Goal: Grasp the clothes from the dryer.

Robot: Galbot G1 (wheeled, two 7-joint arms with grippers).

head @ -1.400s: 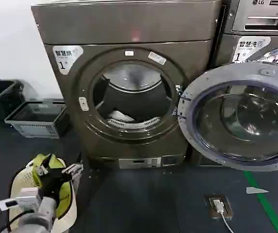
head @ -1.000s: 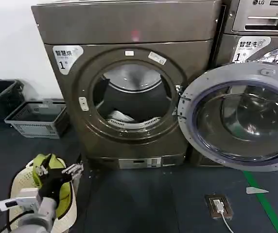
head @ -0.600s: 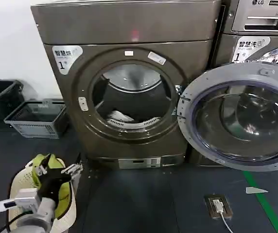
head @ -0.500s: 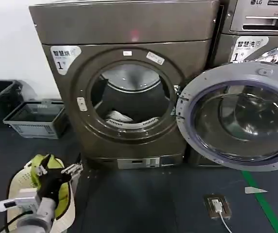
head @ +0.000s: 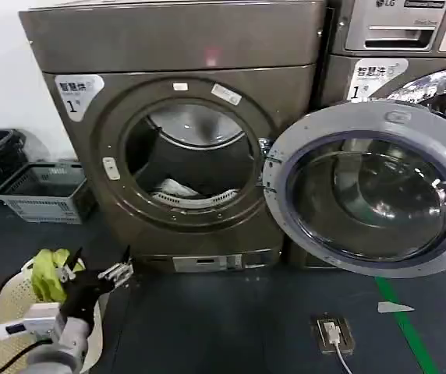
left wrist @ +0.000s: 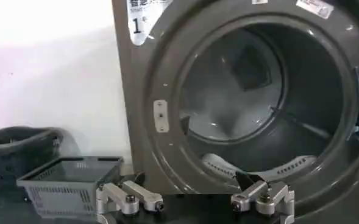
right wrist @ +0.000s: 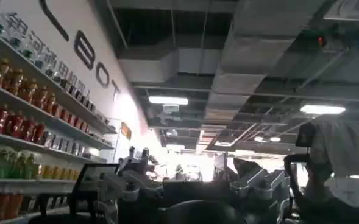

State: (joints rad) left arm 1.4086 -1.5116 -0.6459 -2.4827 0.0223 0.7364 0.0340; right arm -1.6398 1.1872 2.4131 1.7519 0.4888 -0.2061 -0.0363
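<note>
Even, fairly bright indoor light falls on the large bronze-grey metal front-loading dryer, with a small pink-red glint on its top panel and a soft sheen at the drum's upper back. The round glass door at the right carries pale reflections. The dark floor reads dim. In the right wrist view, ceiling strip lights glare and the lower frame is dark and blurred.

The dryer stands with its round door swung wide, and the clothes lie low in the dark drum. The left claw hangs open near the floor, beside a yellow-green garment in a basket.
</note>
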